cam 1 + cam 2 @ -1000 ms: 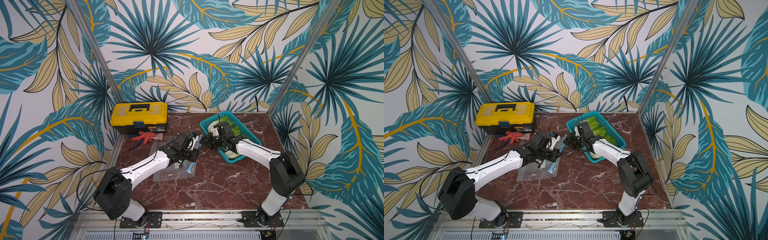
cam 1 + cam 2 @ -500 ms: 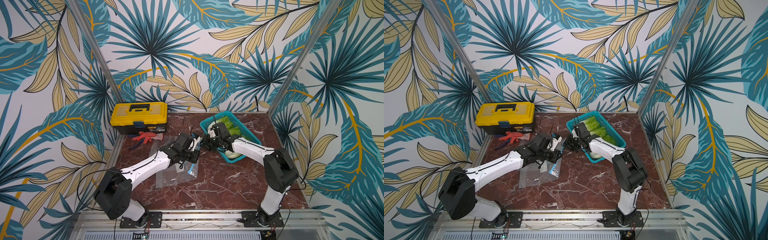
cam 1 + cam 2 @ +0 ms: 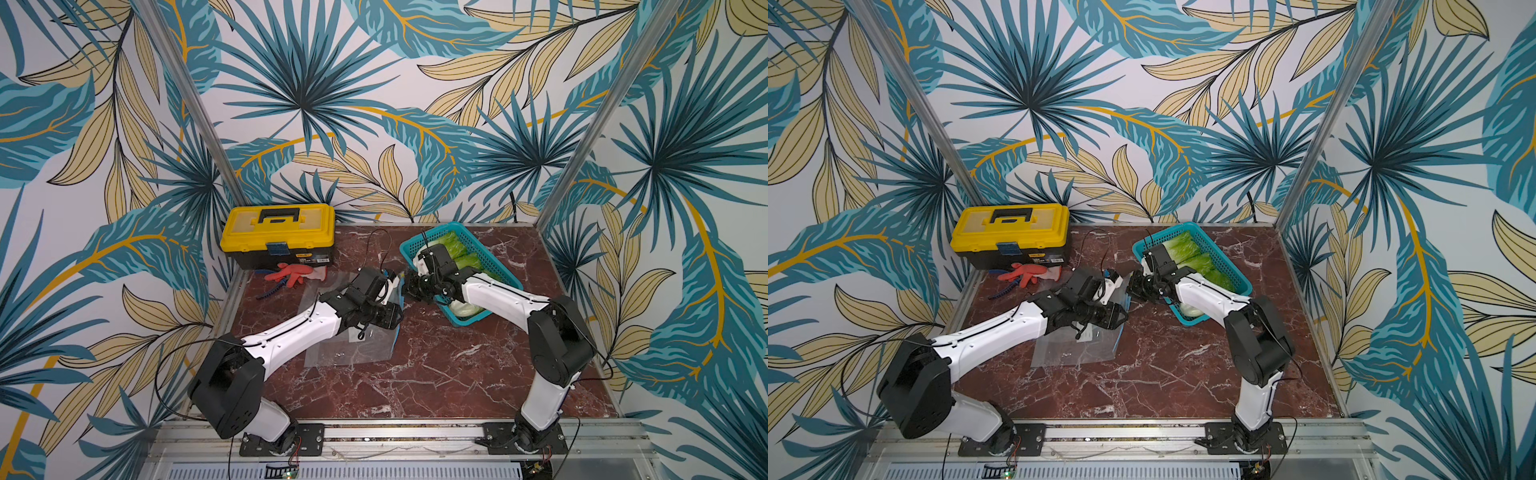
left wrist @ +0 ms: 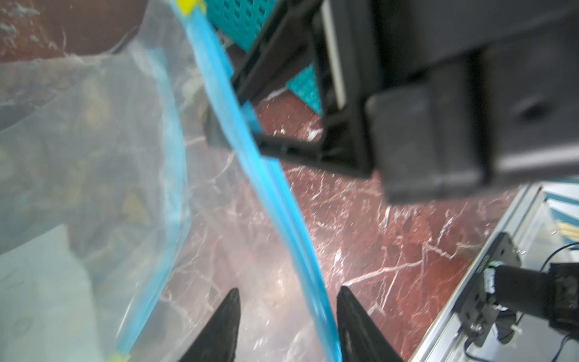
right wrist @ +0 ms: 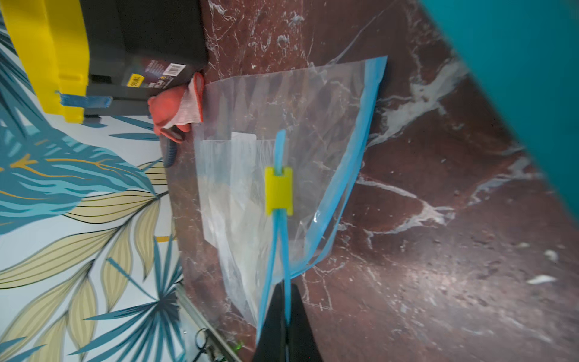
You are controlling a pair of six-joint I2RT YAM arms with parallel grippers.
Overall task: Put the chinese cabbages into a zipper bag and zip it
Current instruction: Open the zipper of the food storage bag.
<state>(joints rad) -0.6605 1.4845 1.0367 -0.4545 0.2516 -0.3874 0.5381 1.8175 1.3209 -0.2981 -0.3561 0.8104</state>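
You have the right hand [image 5: 286, 291] clenched on one lip of the zipper bag [image 3: 349, 349], pinching the blue zip strip [image 4: 271, 175] a little way along from the yellow slider [image 5: 279, 191]. That lip is lifted off the counter [image 3: 457, 374] while the other lies lower, so the mouth gapes. That looks like the point of the hold, since a flat bag takes nothing in.

The left hand [image 4: 288, 301] is released. Its two fingers stand apart, and the raised strip runs down just beside one of them, clamped by neither. In both top views it sits over the bag's mouth, close to the right hand. I'd judge it is placed there to take its own grip on the strip and spread the opening — the pictures don't settle that.

The cabbages [image 3: 457, 249] all lie in the teal basket [image 3: 473, 321], with none in the bag. The basket stands just beside the bag's mouth, and your right arm reaches across it, so the carry should be short. A white slip [image 5: 219, 194] shows through the film and nothing else does.

So you are at the opening stage, with nothing loaded and the zip not run. With only one lip pinned, the film may sag shut when a cabbage pushes at it.
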